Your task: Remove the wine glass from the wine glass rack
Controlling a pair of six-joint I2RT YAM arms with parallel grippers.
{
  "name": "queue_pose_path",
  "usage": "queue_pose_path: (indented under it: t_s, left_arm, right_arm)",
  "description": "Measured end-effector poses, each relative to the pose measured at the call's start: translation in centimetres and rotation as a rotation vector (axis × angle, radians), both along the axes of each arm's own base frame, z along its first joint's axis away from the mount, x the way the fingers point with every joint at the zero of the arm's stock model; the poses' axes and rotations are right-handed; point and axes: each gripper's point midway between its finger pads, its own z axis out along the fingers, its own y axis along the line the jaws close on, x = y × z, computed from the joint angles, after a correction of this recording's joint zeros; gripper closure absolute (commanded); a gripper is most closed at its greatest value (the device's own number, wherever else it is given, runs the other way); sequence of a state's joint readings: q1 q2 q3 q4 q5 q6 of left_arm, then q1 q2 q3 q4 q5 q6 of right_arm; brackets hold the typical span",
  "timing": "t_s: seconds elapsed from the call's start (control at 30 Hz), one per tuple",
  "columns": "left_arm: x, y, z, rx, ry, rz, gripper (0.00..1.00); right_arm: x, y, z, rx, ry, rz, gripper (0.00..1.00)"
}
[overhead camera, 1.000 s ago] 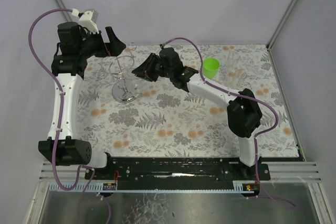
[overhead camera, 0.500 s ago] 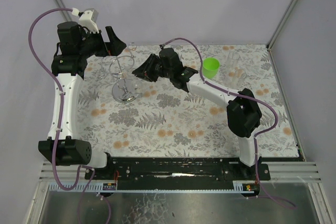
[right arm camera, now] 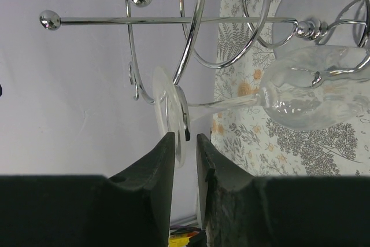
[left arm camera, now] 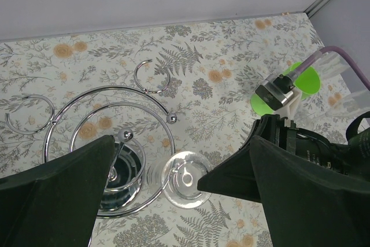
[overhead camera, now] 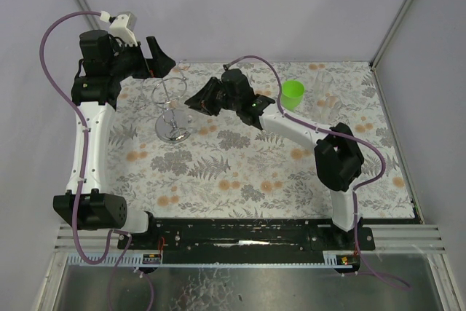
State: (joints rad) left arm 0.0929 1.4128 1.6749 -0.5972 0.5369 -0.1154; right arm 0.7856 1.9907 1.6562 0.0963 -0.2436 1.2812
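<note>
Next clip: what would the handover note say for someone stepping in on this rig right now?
Left gripper: wide open, empty, above the wine glass rack.
Right gripper: jaws narrow around the foot of the wine glass; a firm grip cannot be confirmed.
Glass: hangs upside down on the rack, foot in a wire loop.
Done: reach to the foot.
Left: secure the grip, slide the glass out of the loop, carry it clear.

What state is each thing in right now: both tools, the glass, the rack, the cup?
Wine glass rack: upright.
Wine glass: hanging upside down, foot in a rack loop.
Left tool: wide open, empty, above the rack.
Right tool: narrow around the glass's foot; grip unclear.
Green cup: upright.
</note>
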Motion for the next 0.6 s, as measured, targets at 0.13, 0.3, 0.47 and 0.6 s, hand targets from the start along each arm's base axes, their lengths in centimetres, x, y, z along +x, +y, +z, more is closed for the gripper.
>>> queue_pose_path:
  t_s: [0.13,0.3,0.47,0.6]
  left_arm:
    - [0.0,0.0,0.0,-0.001,0.0,-0.002,0.0]
    - [0.0,0.0,-0.1,-0.001,0.001,-0.003,0.0]
    - [0.0,-0.1,-0.1,-0.002,0.001,-0.005,0.0]
    - [0.0,0.0,-0.1,-0.002,0.001,-0.005,0.0]
  right_arm:
    - [0.0,-0.4,0.0,0.002,0.001,-0.019,0.76]
    - [0.0,-0.6,0.4,0.008,-0.006,-0.029,0.82]
    - [0.0,-0.6,0.7,0.019,-0.002,-0.031,1.0]
    - [0.1,-0.6,1.1,0.029,-0.016,-0.039,1.0]
